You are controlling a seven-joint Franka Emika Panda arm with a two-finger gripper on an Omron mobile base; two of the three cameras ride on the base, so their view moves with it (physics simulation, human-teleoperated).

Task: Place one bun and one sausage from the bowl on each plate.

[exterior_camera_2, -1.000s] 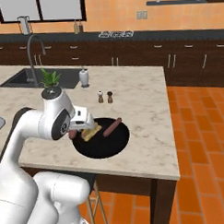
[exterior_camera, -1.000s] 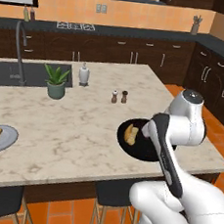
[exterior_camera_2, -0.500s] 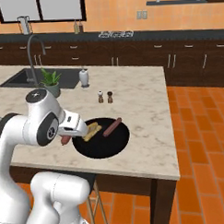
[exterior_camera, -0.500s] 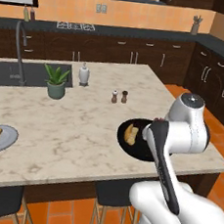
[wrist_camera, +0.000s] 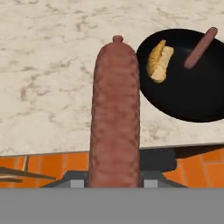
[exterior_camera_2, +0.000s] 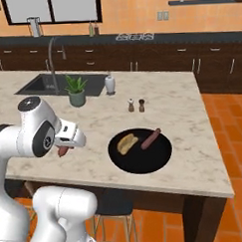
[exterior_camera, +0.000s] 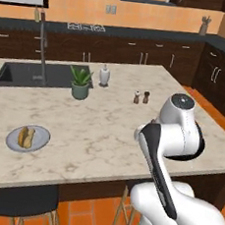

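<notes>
Kitchen walls are orange, and a big marble counter (exterior_camera_2: 192,115) fills the middle of the room. On it sits the black bowl (exterior_camera_2: 139,150), near the front edge. One bun (exterior_camera_2: 126,143) and one sausage (exterior_camera_2: 150,138) lie inside the bowl, a little apart.

Off to the left side of the counter is a pale plate (exterior_camera: 28,138). It already has a bun (exterior_camera: 27,137) on it.

The pincer (exterior_camera_2: 63,151) is closed on another sausage (wrist_camera: 115,113), holding it by one end. This sausage sticks out long in the hand view, over the counter, beside the bowl.

The plate is well apart from the pincer, so the trip is long. The sausage is round and smooth and held only at its end. It could slip or swing loose if the arm turns fast. Then it might fall to the counter, since it hangs right over it. It could also roll off the flat plate if let go too high.
</notes>
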